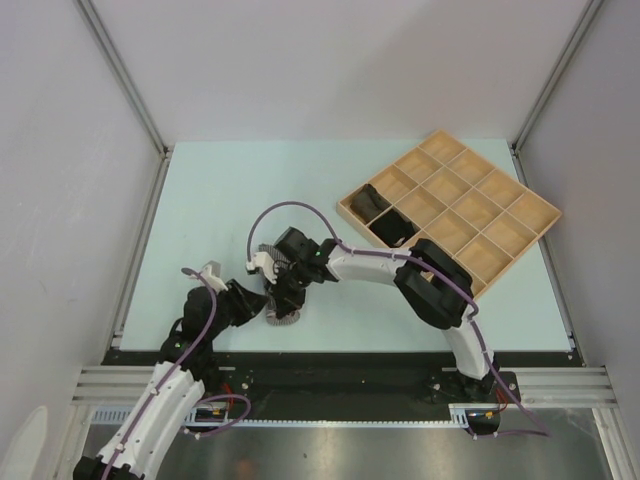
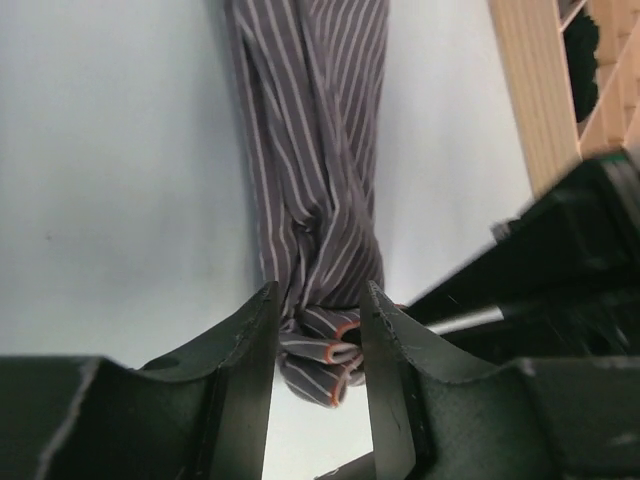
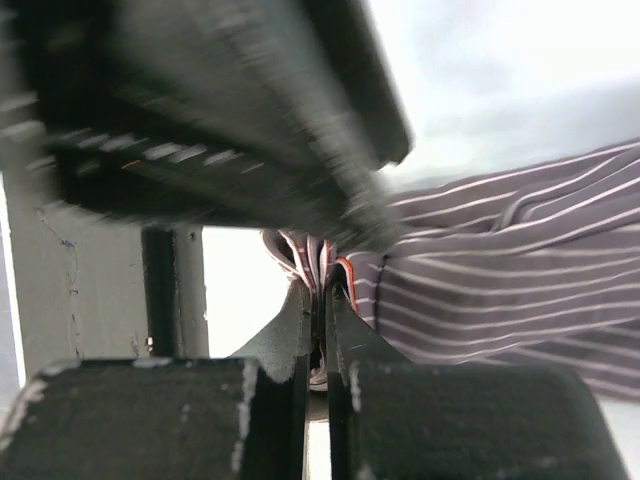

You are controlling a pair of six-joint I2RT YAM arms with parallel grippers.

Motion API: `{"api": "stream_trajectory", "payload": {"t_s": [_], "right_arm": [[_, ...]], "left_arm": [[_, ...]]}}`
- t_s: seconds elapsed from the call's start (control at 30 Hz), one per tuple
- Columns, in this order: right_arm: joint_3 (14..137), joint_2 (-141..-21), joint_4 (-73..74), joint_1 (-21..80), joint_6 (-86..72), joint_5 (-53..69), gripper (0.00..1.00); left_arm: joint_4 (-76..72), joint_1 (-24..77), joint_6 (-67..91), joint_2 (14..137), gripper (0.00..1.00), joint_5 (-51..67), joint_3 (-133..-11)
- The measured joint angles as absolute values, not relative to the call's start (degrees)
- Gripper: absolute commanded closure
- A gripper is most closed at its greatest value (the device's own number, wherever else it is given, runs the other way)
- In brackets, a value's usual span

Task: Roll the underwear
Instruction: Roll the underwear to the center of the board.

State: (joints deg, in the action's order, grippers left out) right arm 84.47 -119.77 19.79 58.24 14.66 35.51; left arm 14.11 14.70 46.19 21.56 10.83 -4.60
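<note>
Rolling, I judge, is mid-way: my left gripper [image 2: 318,330] is closing around the grey briefs [image 2: 320,150] at their bunched end, between its jaws. My right gripper [image 3: 320,300] is clenched on their hem. Next I'd wind both together.

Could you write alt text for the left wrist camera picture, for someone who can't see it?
The left gripper is closing around the bunched, orange-edged end of the grey striped underwear, which stretches away across a pale table. A wooden tray edges the upper right.

No legible txt, labels, brand marks or nos. in any view; nothing readable on the wooden tray [image 1: 497,188], striped underwear [image 2: 310,150] or tabletop [image 1: 210,200].
</note>
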Motion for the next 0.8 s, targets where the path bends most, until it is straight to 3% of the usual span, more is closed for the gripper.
{"api": "stream_trajectory", "payload": {"t_s": [0.63, 0.8], "right_arm": [[92.7, -127.1, 24.6, 52.9, 15.0, 43.2, 1.0], [93.4, -128.0, 24.9, 51.9, 14.7, 45.1, 1.0]], "left_arm": [[13.1, 14.7, 46.0, 21.2, 0.6, 12.4, -4.3], [12.7, 14.7, 46.1, 22.2, 0.5, 12.8, -4.2]]}}
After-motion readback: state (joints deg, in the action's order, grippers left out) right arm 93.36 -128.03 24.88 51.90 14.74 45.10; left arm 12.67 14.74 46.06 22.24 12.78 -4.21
